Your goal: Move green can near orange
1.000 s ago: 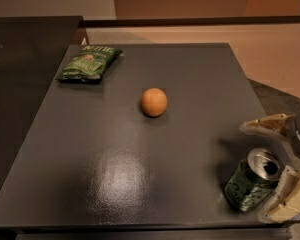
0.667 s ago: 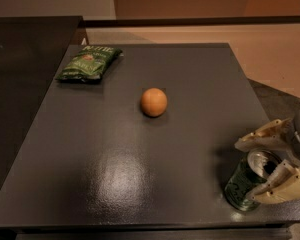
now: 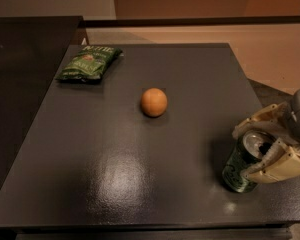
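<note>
The green can (image 3: 238, 170) stands upright near the front right corner of the dark table (image 3: 115, 154), its silver top showing. My gripper (image 3: 256, 146) comes in from the right with its pale fingers on either side of the can's top, closed in against it. The orange (image 3: 154, 102) sits in the middle of the table, well to the left of and behind the can.
A flat green chip bag (image 3: 88, 63) lies at the back left of the table. The table's right edge runs just past the can. A dark counter (image 3: 25, 59) stands at the left.
The gripper's fingers have closed in from wide apart to hug the can's top. The can has shifted back a little.
</note>
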You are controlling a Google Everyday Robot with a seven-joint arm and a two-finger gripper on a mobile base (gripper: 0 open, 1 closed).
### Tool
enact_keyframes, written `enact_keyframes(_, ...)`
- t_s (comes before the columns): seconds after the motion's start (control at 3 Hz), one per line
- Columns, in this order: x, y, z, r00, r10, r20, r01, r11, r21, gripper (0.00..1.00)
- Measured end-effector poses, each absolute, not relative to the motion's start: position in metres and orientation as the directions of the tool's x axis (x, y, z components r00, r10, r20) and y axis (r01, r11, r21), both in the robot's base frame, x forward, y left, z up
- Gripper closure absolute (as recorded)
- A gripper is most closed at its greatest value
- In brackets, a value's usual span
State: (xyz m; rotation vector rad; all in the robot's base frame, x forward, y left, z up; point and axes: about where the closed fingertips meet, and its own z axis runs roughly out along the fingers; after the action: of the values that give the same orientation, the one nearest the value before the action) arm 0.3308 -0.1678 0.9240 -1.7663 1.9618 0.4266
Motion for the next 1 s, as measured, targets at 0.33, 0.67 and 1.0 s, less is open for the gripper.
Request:
enact_keyframes(0.33, 0.361, -0.156, 0.949, -0.07, -0.846, -0.529, -0.983, 0.149, -0.109, 1.0)
enact_keyframes(0.67, 0.395, -0.136, 0.97, -0.085, -0.841, -0.535, -0.977, 0.177, -0.123, 1.0)
enact_keyframes(1.0, 0.425, -0.121, 0.978, -0.116, -0.829, -0.548, -0.972, 0.208, -0.11, 1.0)
